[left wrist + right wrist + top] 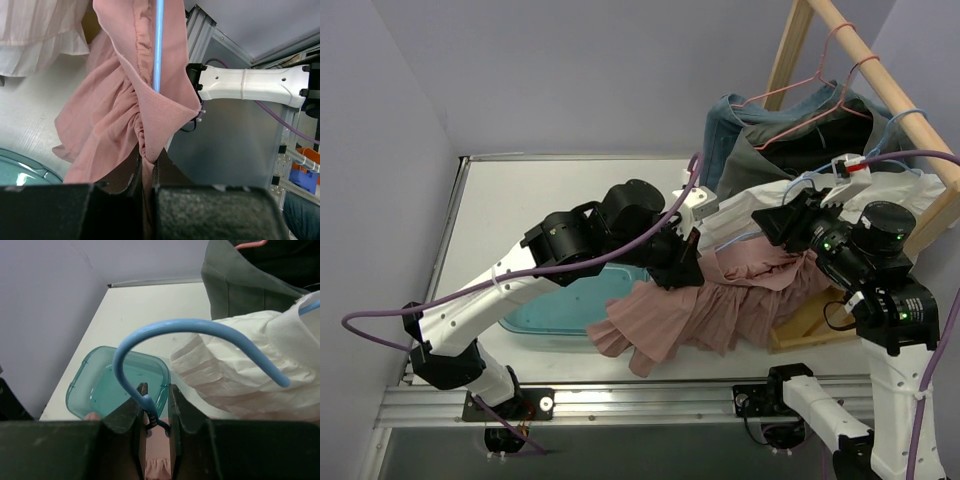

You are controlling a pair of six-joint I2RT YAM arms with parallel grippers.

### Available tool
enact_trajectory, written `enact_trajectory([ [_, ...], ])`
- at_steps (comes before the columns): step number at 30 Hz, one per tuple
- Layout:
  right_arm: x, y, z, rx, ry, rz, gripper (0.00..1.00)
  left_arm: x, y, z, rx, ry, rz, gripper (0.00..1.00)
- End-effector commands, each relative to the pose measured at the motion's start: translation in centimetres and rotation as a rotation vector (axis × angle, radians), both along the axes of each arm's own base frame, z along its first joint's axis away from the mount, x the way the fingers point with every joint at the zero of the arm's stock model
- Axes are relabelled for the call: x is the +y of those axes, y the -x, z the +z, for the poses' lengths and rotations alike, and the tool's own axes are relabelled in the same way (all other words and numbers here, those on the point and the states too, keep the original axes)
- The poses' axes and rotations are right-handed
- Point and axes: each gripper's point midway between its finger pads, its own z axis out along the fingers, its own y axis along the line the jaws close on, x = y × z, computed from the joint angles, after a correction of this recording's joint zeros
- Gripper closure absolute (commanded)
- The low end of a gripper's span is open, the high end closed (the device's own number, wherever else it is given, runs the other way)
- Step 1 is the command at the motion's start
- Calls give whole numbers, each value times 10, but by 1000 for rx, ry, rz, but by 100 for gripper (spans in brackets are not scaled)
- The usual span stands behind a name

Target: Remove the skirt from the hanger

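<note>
**Left gripper** (pixel 148 172), nearest in its wrist view: the jaws are pinching shut on a fold of the pink skirt (pixel 125 115), and the cloth is rising straight out of the pinch. Just beyond the jaws, the blue hanger (pixel 158 45) is running up through the gathered waistband.

**Right gripper** (pixel 155 402): the jaws are clamping the hanger at the twisted neck under its hook. The hook is arching up and over, beyond the jaws. A strip of skirt is showing directly below the pinch.

**Step in hand (judged):** the waistband is being drawn off the hanger.
- The right jaws should be holding the neck steady.
- The left jaws should be pulling the cloth along the bar and away from the right jaws, not straight down.
- A downward pull is likely to bunch the gathers and drag the hanger along.

**Container:** a teal tub (pixel 107 385) is lying beyond and to the left of the right jaws. Its visible floor is showing nothing inside. In the top view the skirt's hem is draping over its near corner.

**Farther off:** a white pleated garment (pixel 235 375) is lying to the right of the right jaws, with a grey garment (pixel 240 285) hanging beyond it.
</note>
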Motion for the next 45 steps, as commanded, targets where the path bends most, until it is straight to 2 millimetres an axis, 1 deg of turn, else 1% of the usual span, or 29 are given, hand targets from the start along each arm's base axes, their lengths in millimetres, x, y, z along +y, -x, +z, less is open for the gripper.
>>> enact_trajectory([
  [1,2,-3,1,-15,10,15,97,-7,-3,58,-45,181,-10,98],
  [2,2,-3,1,-12,8,13,100,-7,-4,59,-42,184,-10,98],
  [4,1,-3,2,-12,4,4,100,-6,-6,61,-37,189,-4,97],
  [5,-5,-5,3,-15,8,-30,100,-4,-7,60,-38,191,-2,92],
  [6,-8,-4,9,-30,6,-54,100,-2,-7,61,-38,196,-4,84],
  [7,-11,-5,8,-23,10,-68,100,-1,-7,59,-38,196,-5,63],
  [8,-13,-6,9,-21,18,-83,100,7,-8,63,-45,204,7,54],
  [10,-16,-8,14,-25,17,-104,100,14,-10,48,-42,167,21,42],
  [11,-17,-9,14,-28,23,-109,100,24,-9,50,-58,169,28,41],
  [12,-18,-11,16,-27,26,-113,100,29,-7,36,-46,134,33,41],
  [14,-19,-12,16,-22,36,-114,100,42,-1,34,-54,133,36,38],
  [15,-20,-13,16,-21,45,-117,100,47,0,29,-47,120,43,37],
  [16,-19,-13,19,-31,42,-118,100,51,0,15,-34,89,51,36],
  [18,-20,-12,23,-40,33,-121,100,62,5,9,-26,81,58,36],
  [20,-22,-12,27,-44,36,-133,100,72,7,-7,-8,38,82,40],
  [23,-27,-11,30,-46,57,-156,100,91,3,-18,-2,-16,148,89],
  [24,-28,-11,29,-42,63,-160,100,101,-6,-20,-20,-37,210,97],
  [25,-30,-11,28,-39,73,-166,100,109,-14,-17,-38,-31,255,98],
  [26,-32,-11,29,-41,80,-177,100,121,-17,-6,-62,-3,301,98],
  [27,-34,-9,28,-42,86,-183,100,138,-33,0,-113,-3,422,98],
  [28,-36,-8,27,-39,94,-194,100,159,-38,14,-145,37,501,98],
  [30,-41,-7,28,-43,105,-215,100,186,-51,26,-184,63,629,98],
  [32,-45,-7,26,-36,110,-242,100,221,-66,38,-238,85,763,98],
  [35,-58,-8,24,-14,113,-320,100,245,-69,46,-256,96,820,98],
  [36,-71,-11,24,-4,127,-397,100,247,-66,43,-251,95,814,98],
  [38,-85,-11,18,24,140,-477,100,251,-55,44,-251,125,786,98],
  [39,-93,-12,17,32,139,-532,100,248,-52,51,-264,177,762,98],
  [43,-105,-15,6,72,115,-622,100,240,-36,30,-233,174,665,98],
  [45,-102,-19,7,74,83,-624,100,229,-27,29,-228,206,585,98],
])
